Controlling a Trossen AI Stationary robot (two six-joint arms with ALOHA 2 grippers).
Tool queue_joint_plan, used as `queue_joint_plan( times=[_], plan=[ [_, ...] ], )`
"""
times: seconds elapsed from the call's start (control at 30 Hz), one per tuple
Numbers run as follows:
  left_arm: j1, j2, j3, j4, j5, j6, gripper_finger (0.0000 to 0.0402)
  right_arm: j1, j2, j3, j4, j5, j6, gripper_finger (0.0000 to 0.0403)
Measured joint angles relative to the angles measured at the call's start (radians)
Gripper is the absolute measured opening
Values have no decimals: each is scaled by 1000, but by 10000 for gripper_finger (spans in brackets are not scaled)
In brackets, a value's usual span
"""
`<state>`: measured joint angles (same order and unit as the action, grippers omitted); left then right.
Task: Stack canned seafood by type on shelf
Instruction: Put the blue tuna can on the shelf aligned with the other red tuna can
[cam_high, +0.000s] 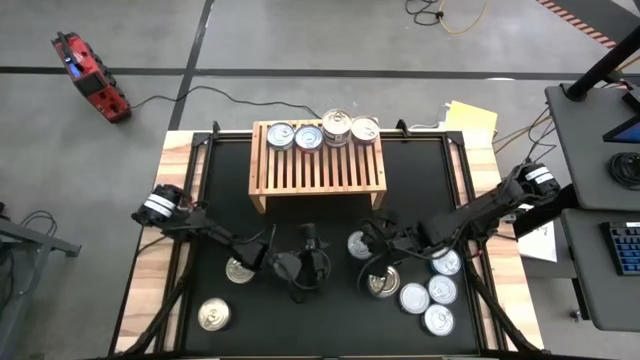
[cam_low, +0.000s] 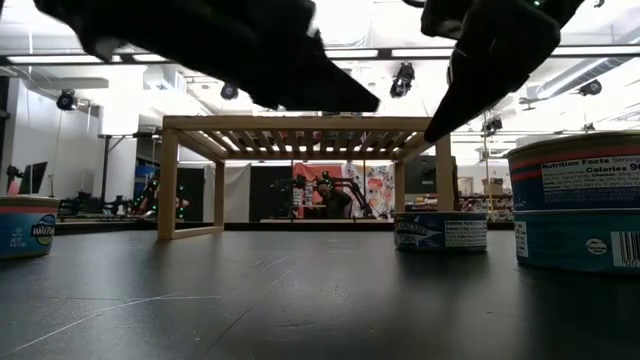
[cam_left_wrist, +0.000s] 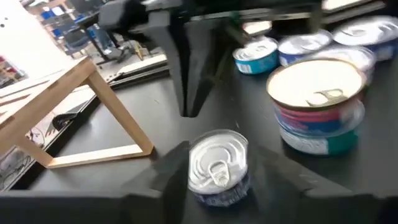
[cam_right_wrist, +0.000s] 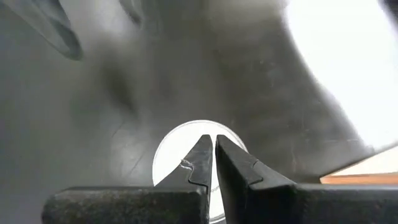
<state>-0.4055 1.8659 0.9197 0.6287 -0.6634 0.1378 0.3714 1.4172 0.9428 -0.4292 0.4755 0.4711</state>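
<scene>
Left end effector (cam_high: 305, 265) hangs low over the black desk (cam_high: 220, 200) in front of the shelf (cam_high: 318, 170), left of centre. In its wrist view a small blue-labelled tin (cam_left_wrist: 217, 163) with a silver pull-tab lid stands upright ahead of its open fingers. It has not yet closed on this tin. Two more silver-lidded tins lie to the left of it. One (cam_high: 240, 270) is just beside the left arm and the other (cam_high: 213, 316) is nearer the desk's front edge.

The light-wood slatted shelf stands at the middle of the desk's far side. Four tins sit in a row along its back edge: two flat ones (cam_high: 281, 135) (cam_high: 308, 137), then a taller one (cam_high: 337, 125) and another (cam_high: 365, 128) touching it.

Right of centre, the right end effector (cam_right_wrist: 214, 146) is closed tight on nothing, its tips poised over the lid of a silver tin (cam_right_wrist: 186, 152). Near it is a stacked pair (cam_left_wrist: 317, 102), a pale-lidded tin with a red and blue label on top of a teal one. Farther right, a cluster of four flat silver-lidded tins (cam_high: 438, 295) lies close together toward the front right corner.
</scene>
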Motion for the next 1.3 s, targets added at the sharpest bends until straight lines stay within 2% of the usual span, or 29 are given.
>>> queue_joint_plan(
  times=[0.2, 0.3, 0.53, 0.7, 0.83, 1.0, 1.3],
  plan=[
    [20, 75, 2, 81, -7, -12, 37, 48, -8, -13, 61, 13, -39, 13],
    [22, 104, 2, 88, -8, -16, 6, 72, -31, -22, 70, 18, -65, 13],
    [27, 177, 2, 271, -4, -16, 6, 98, -139, -149, 232, -8, -205, 13],
    [39, 202, 2, 321, -1, -45, 1, 97, -240, -280, 316, 18, -172, 13],
    [64, 216, 23, 294, 3, -113, 0, 97, -286, -341, 316, 71, -81, 13],
    [85, 241, 74, 211, 103, -139, 0, 98, -295, -370, 316, 84, -48, 13],
    [90, 244, 79, 142, 99, -118, 0, 97, -291, -373, 316, 86, -26, 13]
  ],
)
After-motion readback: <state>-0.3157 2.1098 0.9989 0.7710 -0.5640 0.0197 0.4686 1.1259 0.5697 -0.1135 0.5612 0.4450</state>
